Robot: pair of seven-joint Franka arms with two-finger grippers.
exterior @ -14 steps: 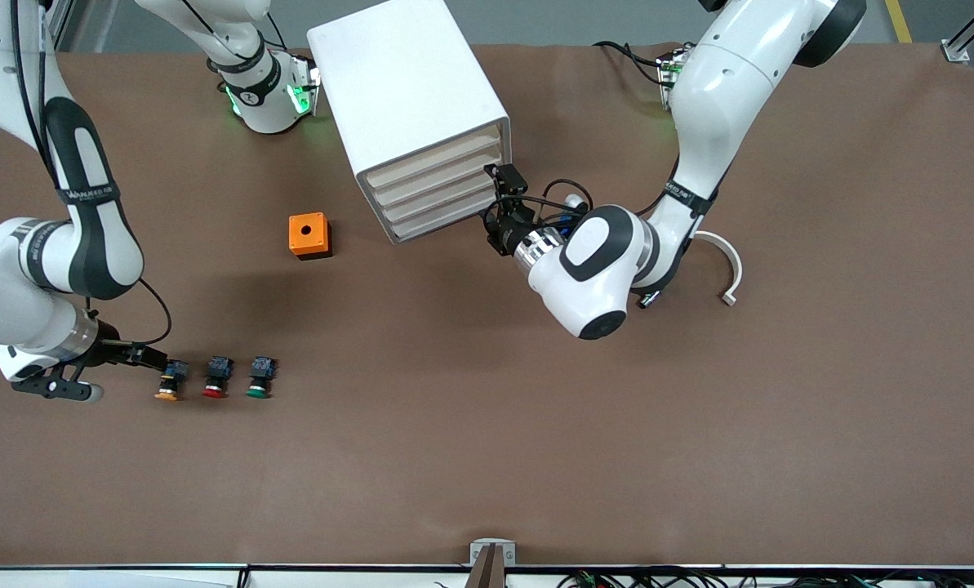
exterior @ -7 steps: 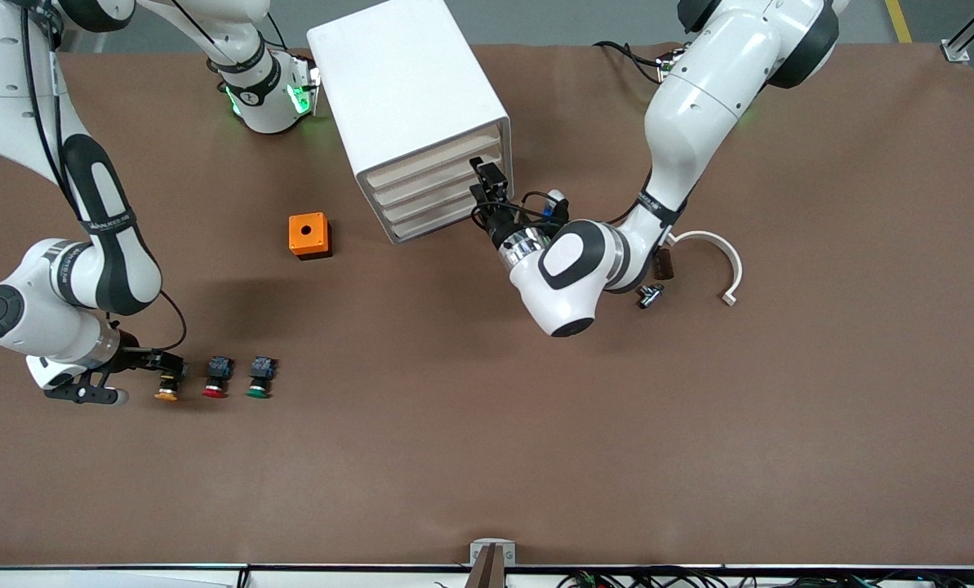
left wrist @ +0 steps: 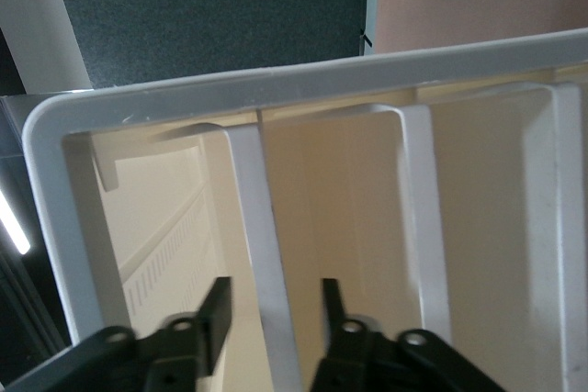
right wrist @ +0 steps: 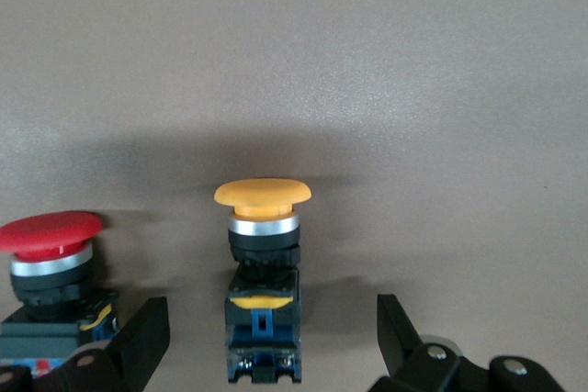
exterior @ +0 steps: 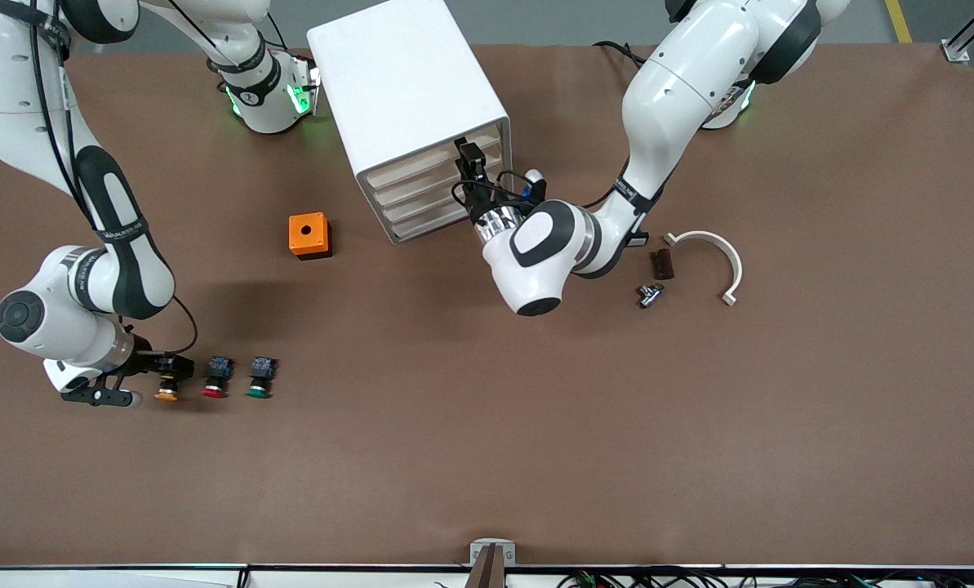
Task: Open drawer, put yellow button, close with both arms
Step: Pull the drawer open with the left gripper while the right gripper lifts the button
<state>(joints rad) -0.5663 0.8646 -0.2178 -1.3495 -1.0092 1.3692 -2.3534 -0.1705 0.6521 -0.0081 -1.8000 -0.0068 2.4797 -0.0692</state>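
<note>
The white cabinet (exterior: 409,98) stands at the robots' side of the table. My left gripper (exterior: 468,163) is at its front, at the top drawer (exterior: 429,162). In the left wrist view the gripper (left wrist: 274,309) is open, astride the drawer's white front lip (left wrist: 262,227), with a gap on each side. The yellow button (exterior: 167,385) lies on its side at the right arm's end of the table. My right gripper (exterior: 162,365) is low at its back end. In the right wrist view the fingers (right wrist: 147,332) stand wide open on either side of the yellow button's (right wrist: 263,263) blue back.
A red button (exterior: 215,380) and a green button (exterior: 260,380) lie in a row beside the yellow one. An orange box (exterior: 309,235) sits near the cabinet. Toward the left arm's end lie a white arc (exterior: 719,255), a brown piece (exterior: 661,264) and a metal part (exterior: 648,294).
The left gripper moved up to the cabinet front and its fingers narrowed round the drawer lip. The right gripper moved down until its fingers flank the yellow button.
</note>
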